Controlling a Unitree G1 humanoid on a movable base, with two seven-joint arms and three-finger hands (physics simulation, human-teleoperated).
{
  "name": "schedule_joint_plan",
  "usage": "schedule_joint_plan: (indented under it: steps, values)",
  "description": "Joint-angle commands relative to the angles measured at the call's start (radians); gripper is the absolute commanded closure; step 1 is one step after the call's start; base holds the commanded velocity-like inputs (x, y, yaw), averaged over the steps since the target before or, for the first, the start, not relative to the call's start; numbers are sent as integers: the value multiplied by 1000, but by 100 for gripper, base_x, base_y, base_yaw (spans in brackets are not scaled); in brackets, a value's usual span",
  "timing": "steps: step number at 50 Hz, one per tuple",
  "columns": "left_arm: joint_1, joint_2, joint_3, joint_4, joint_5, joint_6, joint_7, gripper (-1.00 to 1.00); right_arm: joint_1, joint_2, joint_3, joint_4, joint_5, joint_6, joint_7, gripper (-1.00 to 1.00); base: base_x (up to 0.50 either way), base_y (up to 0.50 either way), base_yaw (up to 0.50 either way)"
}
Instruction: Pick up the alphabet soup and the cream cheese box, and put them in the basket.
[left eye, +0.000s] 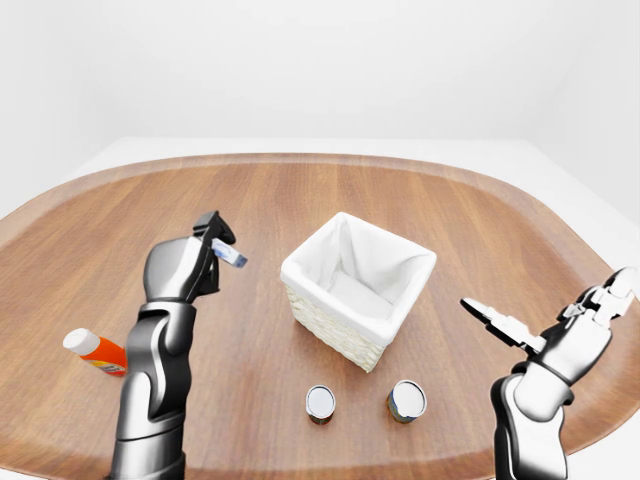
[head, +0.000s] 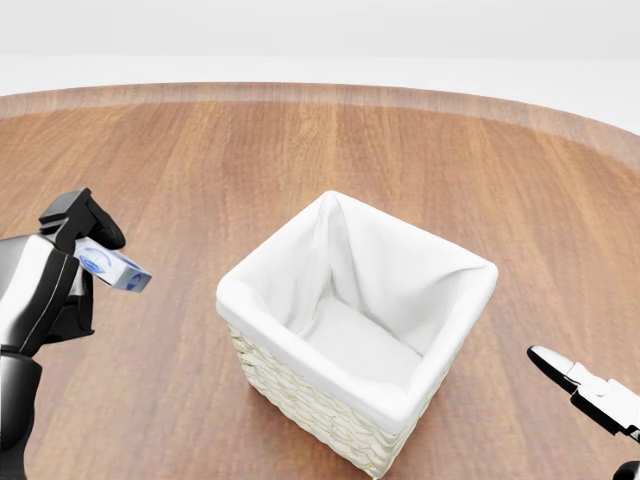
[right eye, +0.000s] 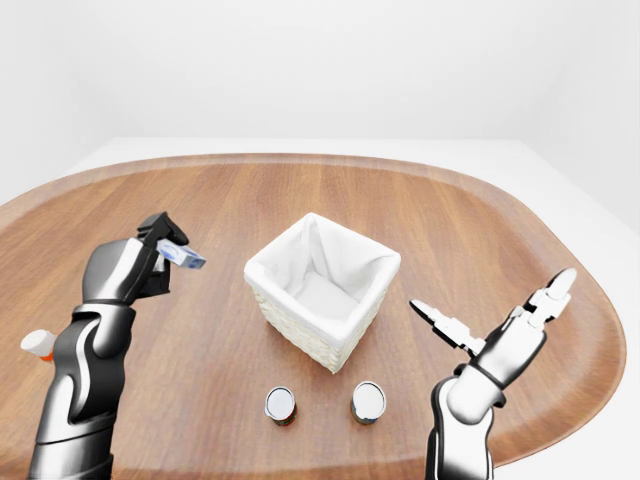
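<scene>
1. At the lower left of the left-eye view, an orange bottle (left eye: 95, 351) is seen lying on the table (left eye: 300, 200), near its edge.
2. The cream cheese box (head: 112, 266) is gripped in the clenched left hand (head: 62, 268), its long axis pointing right toward the basket (head: 355, 330); bare wood lies between.
3. Two cans (left eye: 320, 403) (left eye: 406, 400) are seen below the basket.
4. The right hand (right eye: 500, 340) is held released, fingers spread, at lower right.
</scene>
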Motion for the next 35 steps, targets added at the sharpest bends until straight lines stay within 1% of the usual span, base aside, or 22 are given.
schedule_joint_plan:
  steps: [1,3,5,7,13,16,17,19,22,26,30,34,35]
  values:
    - [-100,2,-14,-104,-61,54,-105,100,-2,-1,1,1,-1,2,0,-100,0,0,0]
    - [-132,5,-18,-117,-63,73,-134,100,-2,-1,0,-2,0,4,0,-100,0,0,0]
    - [-147,4,-21,-137,-61,92,-155,100,-3,-2,0,0,-1,4,0,-100,0,0,0]
    - [-162,-2,-34,-158,-55,101,-177,100,-5,-3,0,8,0,-1,0,-100,0,0,0]
    - [-214,-20,-66,-175,-33,101,-224,100,-3,-2,-1,6,2,0,0,-100,0,0,0]
    - [-265,-27,-88,-167,-12,101,-256,100,-2,-1,0,3,1,3,0,-100,0,0,0]
    - [-266,-28,-88,-168,-11,101,-257,100,-2,-1,0,3,1,3,0,-100,0,0,0]
    - [-301,-35,-99,-184,0,101,-292,100,-2,0,0,-1,2,7,0,-100,0,0,0]
    - [-338,-45,-113,-190,13,101,-320,100,-2,-1,1,-1,3,6,0,-100,0,0,0]
    - [-365,-56,-129,-164,28,101,-323,100,-2,-1,-1,0,4,5,0,-100,0,0,0]
    - [-388,-79,-151,-135,38,101,-326,100,-2,-1,-1,2,7,1,0,-100,0,0,0]
    - [-400,-107,-175,-110,56,101,-320,100,0,0,-2,-6,8,8,0,-100,0,0,0]
    - [-404,-116,-184,-98,61,101,-316,100,-2,-1,-2,0,7,3,0,-100,0,0,0]
